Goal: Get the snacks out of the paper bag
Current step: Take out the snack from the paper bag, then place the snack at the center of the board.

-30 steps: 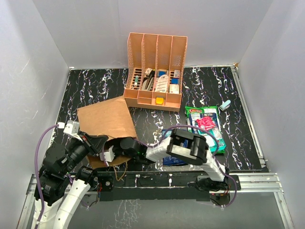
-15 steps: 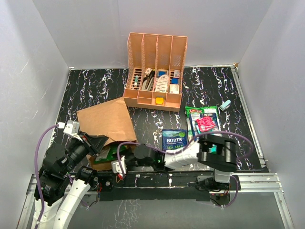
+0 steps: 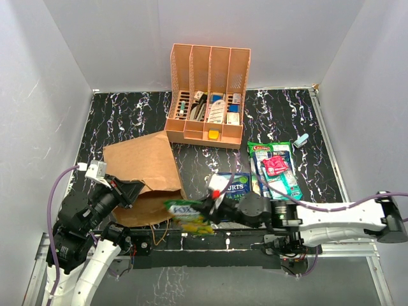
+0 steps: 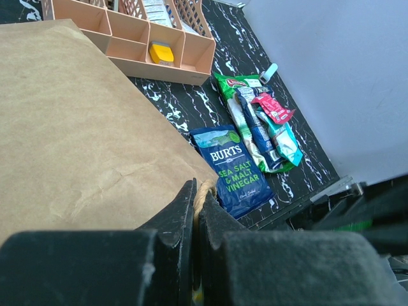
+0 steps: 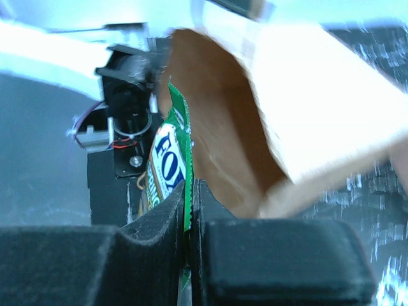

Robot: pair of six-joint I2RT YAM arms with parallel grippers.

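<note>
Black marbled table (image 3: 127, 121), white walls (image 3: 115, 44). Above: the bag (image 3: 143, 167) lies at the near left corner, left gripper (image 3: 135, 191) at its mouth; right gripper (image 3: 209, 206) holds a green packet (image 3: 187, 217) over the near edge. Other snacks (image 3: 275, 167) lie near the right edge. Left wrist: jaws pinched on the bag's handle (image 4: 205, 189). Right wrist: jaws clamped on the packet's edge.

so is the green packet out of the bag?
Out. The green packet hangs pinched in the right gripper, just outside the mouth of the paper bag.
</note>
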